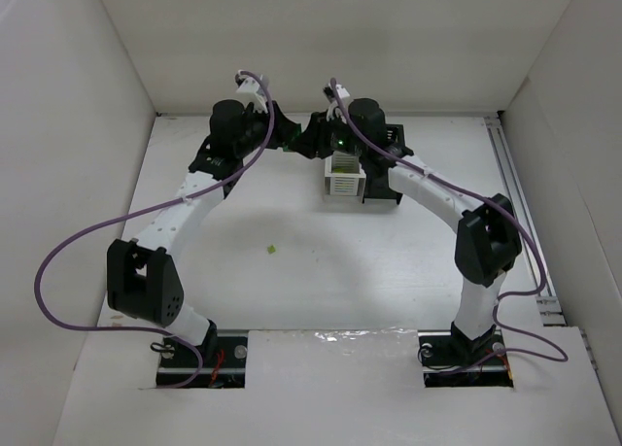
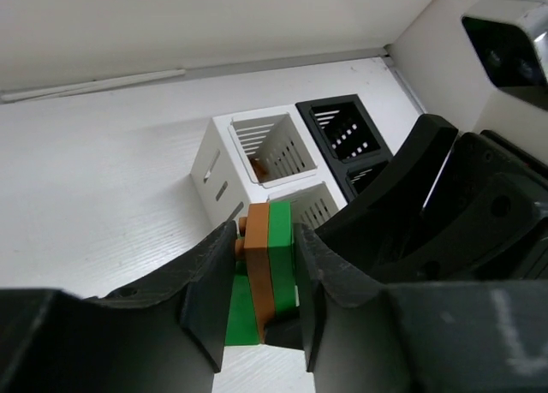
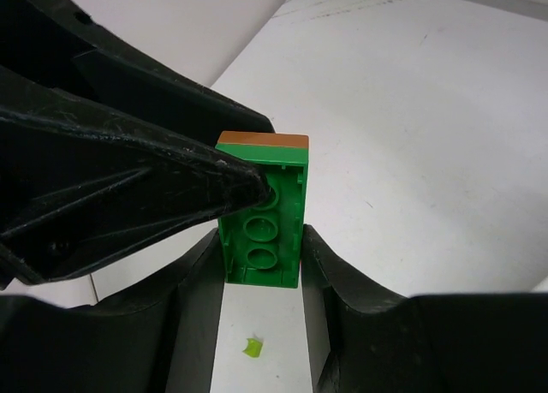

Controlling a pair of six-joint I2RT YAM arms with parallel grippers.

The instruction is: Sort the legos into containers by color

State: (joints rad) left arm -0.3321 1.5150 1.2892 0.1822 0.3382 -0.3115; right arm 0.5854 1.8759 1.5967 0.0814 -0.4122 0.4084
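Arms (image 1: pixel 428 193) far forward; left pincer (image 2: pixel 264 273) and right pincer (image 3: pixel 261 260) tight on 1 lego stack (image 2: pixel 269 239)

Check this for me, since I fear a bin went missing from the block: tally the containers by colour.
White bins: 2
Black bins: 2
Total: 4

White walls (image 1: pixel 350 38) enclose a white table (image 1: pixel 321 281) with a metal rail (image 1: pixel 522 213).
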